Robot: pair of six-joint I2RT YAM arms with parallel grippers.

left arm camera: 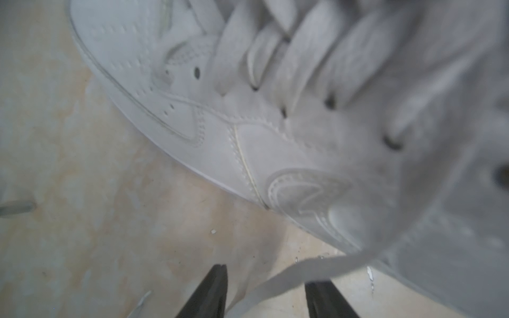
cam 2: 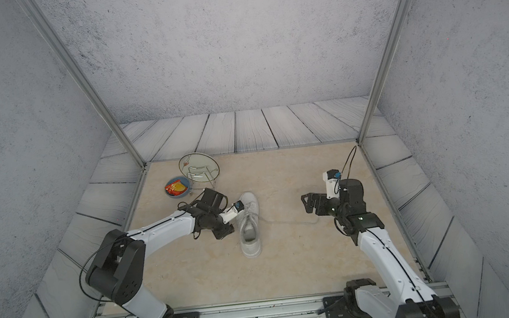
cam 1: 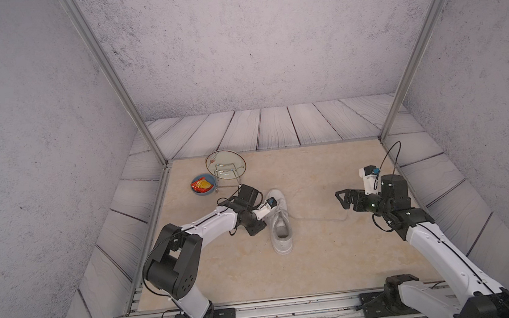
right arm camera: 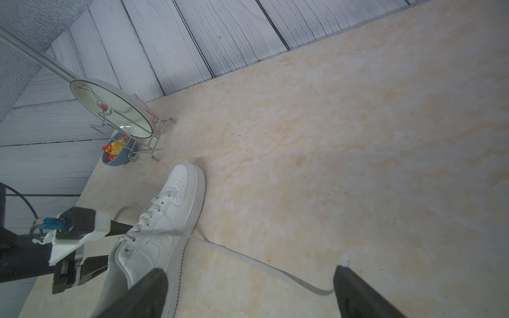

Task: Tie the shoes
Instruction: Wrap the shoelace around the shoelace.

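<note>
While the sneaker (cam 1: 279, 225) lies centrally on the table (cam 1: 321, 256), toe away from us, we hold the left gripper (left arm camera: 268, 275) beside it, fingers set narrow around one lace (left arm camera: 316, 264), apparently not yet clamped; the right gripper (right arm camera: 249, 269) stands wide, well apart.

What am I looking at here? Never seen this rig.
Two robot arms are bolted to a table edge, each ending in a two-fingered hand. Two pictures look down from overhead; two come from cameras on the wrists. On the beige marbled tabletop lies one white low-top sneaker, untied, with one flat white lace trailing sideways. Behind it are a blue bowl with a red-yellow packet and a round plate on a wire stand. The left hand is open, straddling the lace's other end, not yet pinching. The right hand is open and empty.
</note>
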